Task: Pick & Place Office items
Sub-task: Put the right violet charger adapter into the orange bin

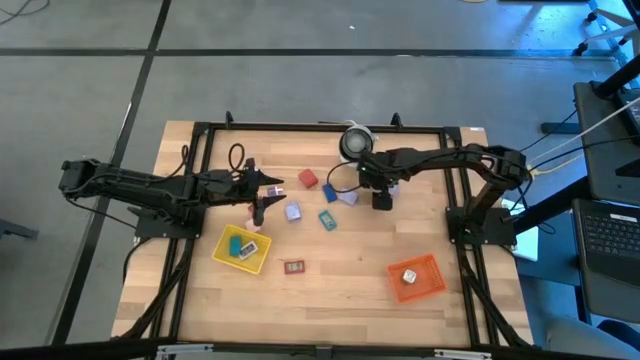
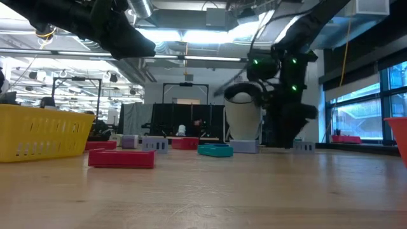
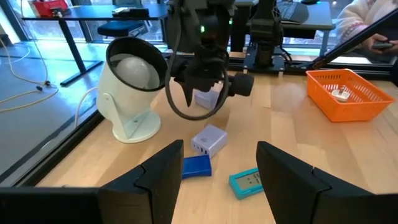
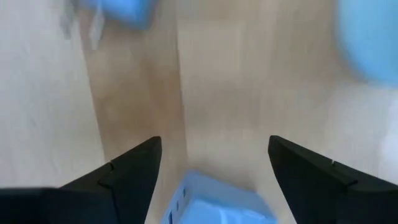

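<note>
The right end effector (image 1: 382, 199) sits at centre frame in the high view, low over the worktop (image 1: 350, 265). Its two dark fingers (image 4: 127, 171) stand wide apart. A pale lavender block (image 4: 217, 205) lies between them at the bottom of the right wrist view, not clamped. The left end effector (image 1: 262, 200) hangs left of centre, its fingers (image 3: 158, 180) also spread wide and holding nothing.

In the lower part of the high view a flat red piece (image 1: 293, 267) lies on the pale wood planks, between a yellow mesh tray (image 1: 222, 247) at lower left and an orange mesh tray (image 1: 425, 270) at lower right. The yellow tray holds a teal piece (image 1: 243, 248); the orange one holds a small white item (image 1: 409, 275).

Farther up, near the middle, lie a teal rectangular piece (image 1: 328, 219), a lavender block (image 1: 294, 212) and a blue piece (image 1: 330, 194). A red cube (image 1: 307, 180) sits beyond them.

At the far edge stands a white rounded object with a dark centre (image 1: 355, 141). No writing is legible on anything.
</note>
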You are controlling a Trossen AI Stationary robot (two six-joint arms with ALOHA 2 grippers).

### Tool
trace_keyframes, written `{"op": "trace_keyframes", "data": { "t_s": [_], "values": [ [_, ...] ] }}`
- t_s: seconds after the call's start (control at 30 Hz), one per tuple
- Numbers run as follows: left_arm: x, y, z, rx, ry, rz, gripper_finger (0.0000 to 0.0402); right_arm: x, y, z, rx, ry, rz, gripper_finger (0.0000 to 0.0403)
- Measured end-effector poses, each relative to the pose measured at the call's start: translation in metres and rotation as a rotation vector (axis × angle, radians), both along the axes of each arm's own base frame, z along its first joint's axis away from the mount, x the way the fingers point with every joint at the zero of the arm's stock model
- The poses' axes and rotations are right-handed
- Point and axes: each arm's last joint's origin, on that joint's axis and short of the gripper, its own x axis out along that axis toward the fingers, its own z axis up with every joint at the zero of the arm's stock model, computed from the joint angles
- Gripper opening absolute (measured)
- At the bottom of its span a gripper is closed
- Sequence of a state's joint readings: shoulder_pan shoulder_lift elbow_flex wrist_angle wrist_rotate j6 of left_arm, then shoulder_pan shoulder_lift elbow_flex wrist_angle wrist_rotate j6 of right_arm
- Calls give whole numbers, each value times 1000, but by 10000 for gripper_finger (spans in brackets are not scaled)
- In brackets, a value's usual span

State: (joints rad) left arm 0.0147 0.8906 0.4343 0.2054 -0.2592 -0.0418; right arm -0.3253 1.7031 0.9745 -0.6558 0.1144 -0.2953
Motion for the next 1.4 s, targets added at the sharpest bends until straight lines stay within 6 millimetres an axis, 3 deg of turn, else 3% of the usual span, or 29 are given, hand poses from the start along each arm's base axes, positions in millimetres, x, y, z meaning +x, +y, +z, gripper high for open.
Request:
{"op": "trace_keyframes", "data": {
  "t_s": [0.2, 0.43, 0.57, 1.4],
  "values": [
    [0, 0, 0, 0, 4, 0, 198, 9, -2, 22, 6, 14, 47, 300],
    [-1, 0, -3, -10, 33, 3, 198, -1, 6, 38, 70, 200, 140, 300],
    [-1, 0, -3, -15, 31, 5, 198, -6, 15, 40, 92, 283, 193, 300],
    [-1, 0, -5, -47, 40, 13, 198, -2, 31, 40, 45, 315, 393, 300]
  ]
}}
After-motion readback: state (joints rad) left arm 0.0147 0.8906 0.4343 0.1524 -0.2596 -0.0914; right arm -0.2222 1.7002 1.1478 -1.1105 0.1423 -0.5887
